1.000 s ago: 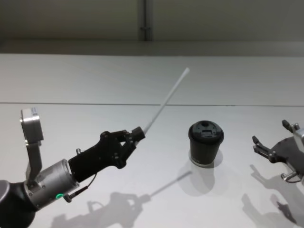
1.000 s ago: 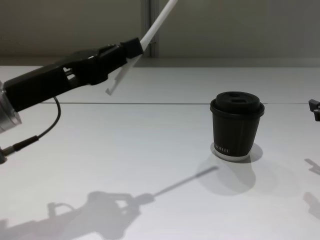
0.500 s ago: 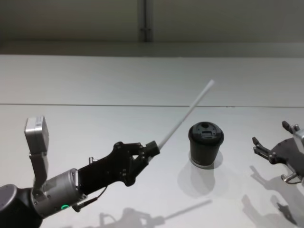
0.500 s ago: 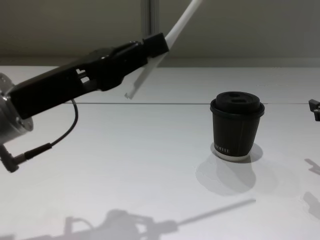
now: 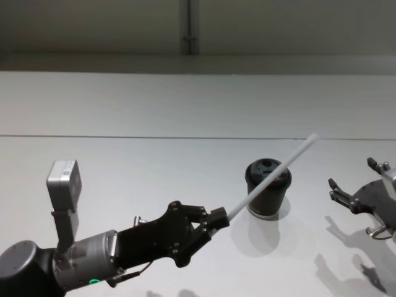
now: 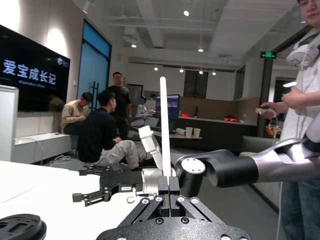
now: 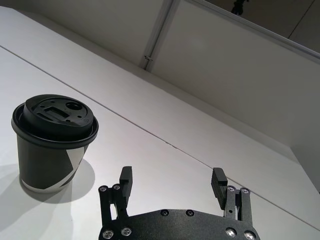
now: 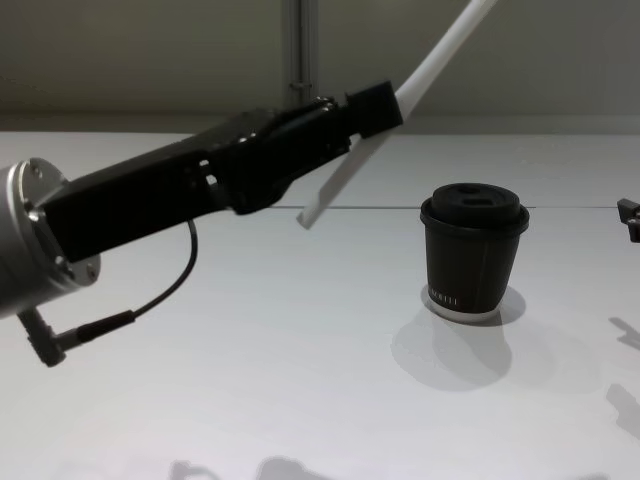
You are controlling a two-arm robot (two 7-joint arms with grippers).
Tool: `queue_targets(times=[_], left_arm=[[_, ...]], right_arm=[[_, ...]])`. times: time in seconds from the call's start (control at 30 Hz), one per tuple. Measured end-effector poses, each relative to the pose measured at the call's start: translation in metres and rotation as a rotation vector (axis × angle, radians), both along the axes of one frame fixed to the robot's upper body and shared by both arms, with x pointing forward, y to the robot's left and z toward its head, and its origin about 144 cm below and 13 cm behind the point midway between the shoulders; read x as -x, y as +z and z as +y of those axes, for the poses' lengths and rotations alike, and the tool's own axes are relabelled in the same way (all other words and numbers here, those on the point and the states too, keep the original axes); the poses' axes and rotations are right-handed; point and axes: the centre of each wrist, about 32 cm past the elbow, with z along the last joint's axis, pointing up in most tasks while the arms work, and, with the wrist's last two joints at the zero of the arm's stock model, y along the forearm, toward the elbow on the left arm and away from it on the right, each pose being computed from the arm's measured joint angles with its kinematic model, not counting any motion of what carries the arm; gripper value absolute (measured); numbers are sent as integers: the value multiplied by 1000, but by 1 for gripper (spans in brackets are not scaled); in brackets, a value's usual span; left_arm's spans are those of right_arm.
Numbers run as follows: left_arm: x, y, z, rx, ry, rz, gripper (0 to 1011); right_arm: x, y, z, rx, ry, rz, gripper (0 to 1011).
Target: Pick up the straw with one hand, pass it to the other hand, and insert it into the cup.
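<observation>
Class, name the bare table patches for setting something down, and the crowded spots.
Bare: the table behind the seam; also left of the cup, ahead of the left gripper. Crowded: around the cup, under the straw, toward the right gripper.

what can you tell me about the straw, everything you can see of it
The straw is a thin, straight white tube, plastic by its look, with no bend. The left pincer is shut on it near one end, so a short tail sticks out below the grip while the long part slants up and toward the robot's right. It is held in the air, off the table, higher than the cup and not touching it. Nothing else touches it.
</observation>
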Motion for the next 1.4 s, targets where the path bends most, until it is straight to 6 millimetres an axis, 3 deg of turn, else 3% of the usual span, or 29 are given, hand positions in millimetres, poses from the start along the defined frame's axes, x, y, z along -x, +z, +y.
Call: queue_targets(times=[1.4], left_arm=[[-2,1,-7,-19,-66,-18,0]], right_arm=[[1,1,-2,-2,32,-4,1001]])
